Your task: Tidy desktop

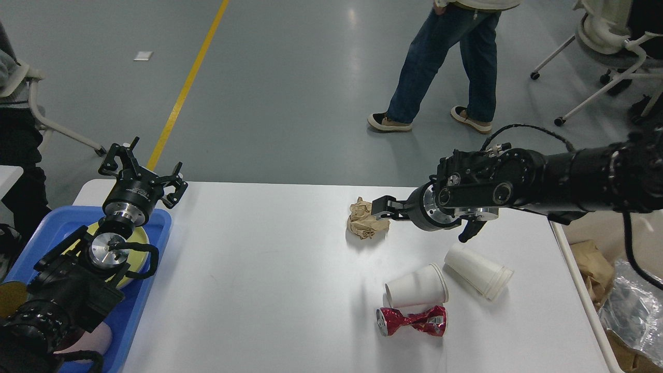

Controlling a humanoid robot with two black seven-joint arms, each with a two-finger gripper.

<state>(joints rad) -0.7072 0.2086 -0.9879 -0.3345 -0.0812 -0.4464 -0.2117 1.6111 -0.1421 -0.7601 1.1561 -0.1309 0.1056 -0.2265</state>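
Two grippers show in the head view. The right gripper [377,207] reaches in from the right edge and sits at the right side of a crumpled ball of brown paper [365,220]; its fingers are wide apart, but it is seen almost end-on and dark, so I cannot tell whether they touch the paper. The left gripper [142,167] is raised over the far left corner of the desktop [259,280], its fingers spread apart around nothing.

The white desktop fills the lower middle of the view. Nearer than the paper ball lie two white paper cups on their sides: one [417,286] with its mouth to the right, the other [479,272] just beside it, tilted away. A crushed red can [413,320] lies just in front of the first cup.

At the left edge a blue tray [158,220] holds a yellow-green plate [137,241] under the left arm. At the right edge stands a beige bin [588,305] with brown paper [588,267] and a clear plastic bag [629,305] inside.
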